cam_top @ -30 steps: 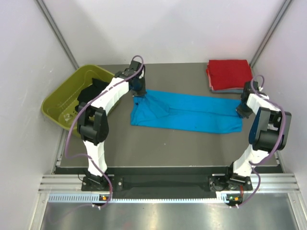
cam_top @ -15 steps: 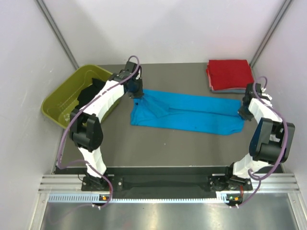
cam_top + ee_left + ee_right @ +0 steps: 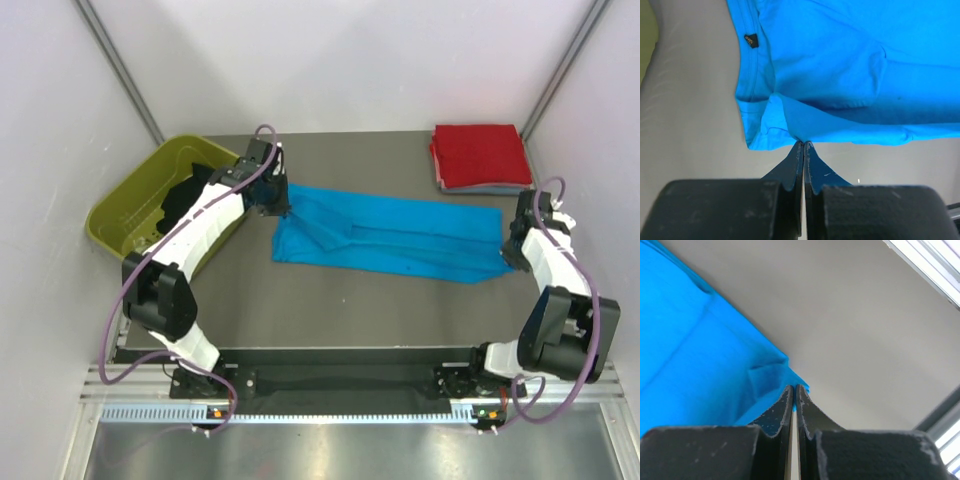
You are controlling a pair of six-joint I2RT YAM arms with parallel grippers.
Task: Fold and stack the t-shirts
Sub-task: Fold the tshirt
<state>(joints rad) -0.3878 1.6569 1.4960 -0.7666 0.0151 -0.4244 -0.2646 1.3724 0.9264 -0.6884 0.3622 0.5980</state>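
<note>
The turquoise-blue t-shirt point(image 3: 395, 233) lies stretched out in a long band across the table. My left gripper point(image 3: 281, 207) is shut on its far-left edge; in the left wrist view the gripper point(image 3: 803, 143) pinches a cloth corner of the shirt point(image 3: 840, 75). My right gripper point(image 3: 512, 248) is shut on the shirt's right end; in the right wrist view the gripper point(image 3: 793, 387) holds a corner of the blue cloth point(image 3: 690, 350). The red t-shirt point(image 3: 480, 155) lies folded at the back right on top of a grey-blue one point(image 3: 470, 189). A black t-shirt point(image 3: 185, 195) lies in the tub.
An olive-green tub point(image 3: 135, 210) stands at the table's left edge, beside my left arm. The table point(image 3: 350, 310) is dark grey, with a metal rail along its near side. White walls close in on both sides.
Both grippers have moved toward the near side with the shirt's ends, the left one also leftward. The blue shirt has shifted slightly with them.
</note>
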